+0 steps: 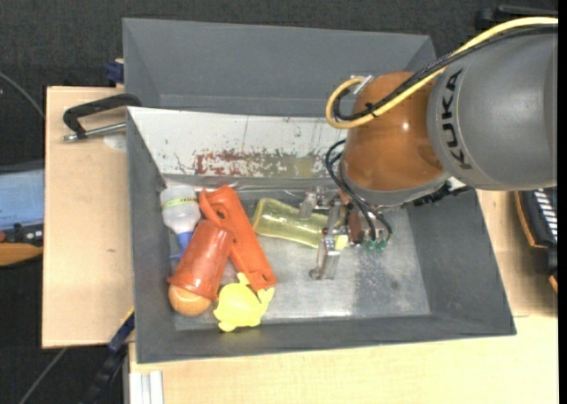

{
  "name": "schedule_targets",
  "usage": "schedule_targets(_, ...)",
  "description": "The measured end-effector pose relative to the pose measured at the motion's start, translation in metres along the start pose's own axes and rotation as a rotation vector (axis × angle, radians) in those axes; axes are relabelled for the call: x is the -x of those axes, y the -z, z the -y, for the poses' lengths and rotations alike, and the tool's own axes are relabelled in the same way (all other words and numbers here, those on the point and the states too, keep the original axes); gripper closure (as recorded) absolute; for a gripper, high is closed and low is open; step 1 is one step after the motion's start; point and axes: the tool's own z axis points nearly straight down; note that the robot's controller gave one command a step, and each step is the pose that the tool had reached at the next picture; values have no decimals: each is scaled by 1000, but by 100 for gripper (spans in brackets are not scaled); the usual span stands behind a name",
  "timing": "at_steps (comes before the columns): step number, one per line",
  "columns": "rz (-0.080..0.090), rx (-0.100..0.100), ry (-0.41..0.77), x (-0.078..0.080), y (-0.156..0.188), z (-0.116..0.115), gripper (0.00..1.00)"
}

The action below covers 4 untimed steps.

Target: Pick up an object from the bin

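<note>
A pale yellow, see-through piece [285, 223] lies mid-bin [399, 285], near the back wall. The jaws hang just to its right, low over the bare floor; I cannot tell whether they are open or closed. Further left sits a heap: orange tube [204, 262], orange bar [241, 236], yellow toy [239, 305]

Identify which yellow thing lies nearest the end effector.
The pale translucent yellow-green piece mid-bin, just beside the end effector; the bright yellow piece sits farther off by the near wall.

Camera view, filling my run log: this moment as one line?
gripper | low in bin | beside yellow-green piece | orange heap left
</note>
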Motion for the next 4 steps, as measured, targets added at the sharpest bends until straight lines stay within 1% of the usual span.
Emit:
schedule_targets(1, 7, 0, -1, 1, 4, 0, 0)
schedule_targets(2, 10, 3, -64, 45, -66, -10, 0)
schedule_targets(3, 7, 1, 13, 36, -66, -8, 0)
schedule_targets(4, 14, 5, -61, 45, -66, -10, 0)
